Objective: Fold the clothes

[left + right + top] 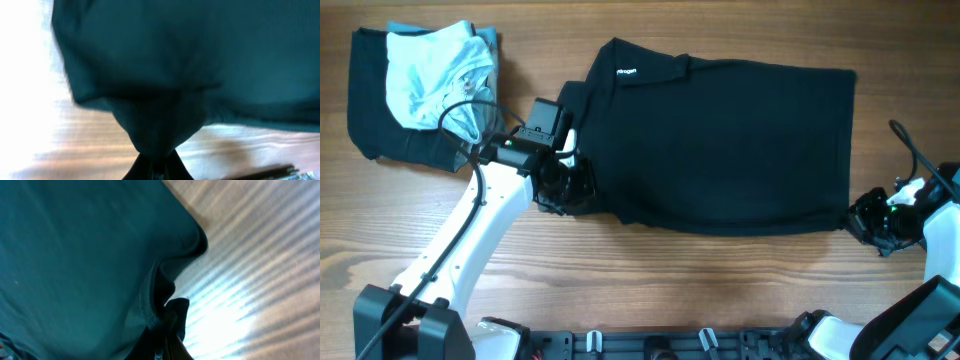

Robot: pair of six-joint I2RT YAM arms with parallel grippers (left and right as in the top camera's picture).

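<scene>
Overhead: black cloth shirt (pixel 720 140) lies flat on the light wooden table (pixel 720 290), mid to right. Long axis runs left-right. The end w/ the small white label (pixel 628 71) points to my left, the straight edge to my right. My left fingers (pixel 565 185) sit at the shirt's near-left corner and my right fingers (pixel 868 215) at its near-right corner, both touching cloth. Far left, well apart from the shirt, a crumpled light blue cloth (pixel 435 75) sits on top of a dark folded garment (pixel 370 100).

Left wrist: my left fingers (pixel 155 169) are pinched tight on a bunched tuck of the shirt (pixel 160 75). The cloth fans out from the pinch and fills most of the pic, w/ table (pixel 240 150) beside it. Pic is blurry.

Right wrist: my right fingers (pixel 167 340) are clamped on the shirt's (pixel 75 265) edge, no gap between them. The edge curls just above the pinch, and bare table (pixel 260 255) shows on the other side.
</scene>
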